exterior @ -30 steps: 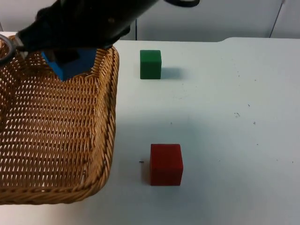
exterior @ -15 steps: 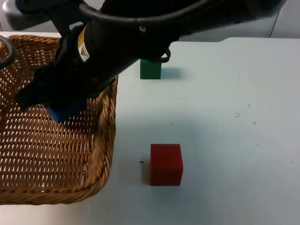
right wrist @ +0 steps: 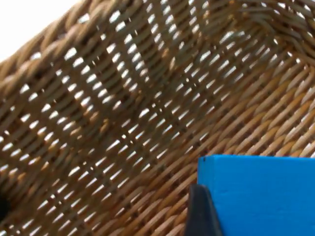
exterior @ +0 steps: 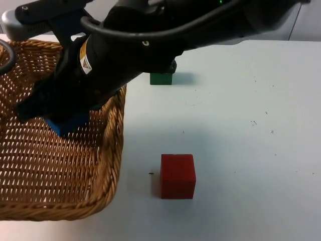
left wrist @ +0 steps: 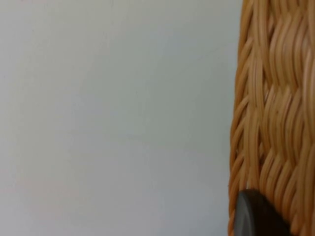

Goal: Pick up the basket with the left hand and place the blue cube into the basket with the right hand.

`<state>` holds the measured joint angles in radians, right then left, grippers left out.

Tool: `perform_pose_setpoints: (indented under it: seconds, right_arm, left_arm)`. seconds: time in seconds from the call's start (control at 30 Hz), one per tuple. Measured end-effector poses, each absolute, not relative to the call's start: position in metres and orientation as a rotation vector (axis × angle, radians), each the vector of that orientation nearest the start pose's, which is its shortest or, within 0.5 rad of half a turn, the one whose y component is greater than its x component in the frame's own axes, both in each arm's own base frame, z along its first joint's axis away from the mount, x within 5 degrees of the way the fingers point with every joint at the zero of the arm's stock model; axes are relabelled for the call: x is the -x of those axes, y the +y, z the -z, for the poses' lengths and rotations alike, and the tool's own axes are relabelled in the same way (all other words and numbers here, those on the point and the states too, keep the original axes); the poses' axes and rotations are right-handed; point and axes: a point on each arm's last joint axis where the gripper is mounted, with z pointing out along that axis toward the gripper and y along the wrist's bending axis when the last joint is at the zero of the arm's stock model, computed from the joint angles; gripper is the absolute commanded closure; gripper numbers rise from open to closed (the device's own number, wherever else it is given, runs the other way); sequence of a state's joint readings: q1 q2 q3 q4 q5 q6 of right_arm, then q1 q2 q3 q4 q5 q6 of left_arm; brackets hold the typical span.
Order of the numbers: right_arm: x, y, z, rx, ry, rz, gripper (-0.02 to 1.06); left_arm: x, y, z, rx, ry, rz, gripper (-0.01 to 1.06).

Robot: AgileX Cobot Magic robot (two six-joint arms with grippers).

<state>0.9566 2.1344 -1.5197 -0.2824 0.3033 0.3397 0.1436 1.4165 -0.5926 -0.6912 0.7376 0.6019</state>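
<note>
Red cube [exterior: 177, 175]: solid red block resting on the white table top [exterior: 251, 150], well apart from the right gripper, on the side away from the basket.
Woven wicker basket [exterior: 60, 165]: tan open-weave tray directly beneath the right gripper; over the last second its rim has stayed in place in the top view, so it is not being carried.
Left gripper [left wrist: 256, 216]: one black fingertip lies against the basket's outer weave; appears clamped on the rim.
Right gripper [exterior: 60, 113]: closed on the bright blue cube [exterior: 67, 123], fingers pressed to its sides; a second ago it was near the far rim, now it sits lower, over the basket's middle.
Judgement: cube inside the basket walls, not yet released; letting go is what remains.
Green cube [exterior: 161, 78]: small green block beyond the right arm, partly hidden by it.
</note>
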Motion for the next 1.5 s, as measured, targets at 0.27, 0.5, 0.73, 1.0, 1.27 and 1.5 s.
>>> perform_pose_setpoints:
  seconds: [0.27,0.5,0.73,1.0,1.27,1.5]
  right_arm:
    - [-0.279,0.383,-0.18,0.996,2.159,-0.404,0.1]
    - [-0.272,0.368,-0.237,0.98,2.091,-0.379,0.09]
    - [-0.259,0.338,-0.3,0.958,2.036,-0.309,0.09]
    - [-0.217,0.278,-0.37,0.895,1.885,-0.361,0.09]
    - [-0.16,0.199,-0.385,0.851,1.787,-0.42,0.09]
    - [-0.125,0.15,-0.38,0.793,1.754,-0.467,0.09]
  left_arm:
    - [-0.217,-0.008,-0.176,0.053,2.819,0.602,1.05]
    - [-0.216,-0.008,-0.176,0.05,2.82,0.603,1.05]
    - [-0.217,-0.008,-0.176,0.047,2.817,0.605,1.05]
    - [-0.217,-0.008,-0.176,0.047,2.817,0.605,1.05]
    - [-0.229,-0.006,-0.178,0.043,2.802,0.594,1.05]
    - [-0.253,-0.004,-0.174,0.074,2.803,0.62,1.05]
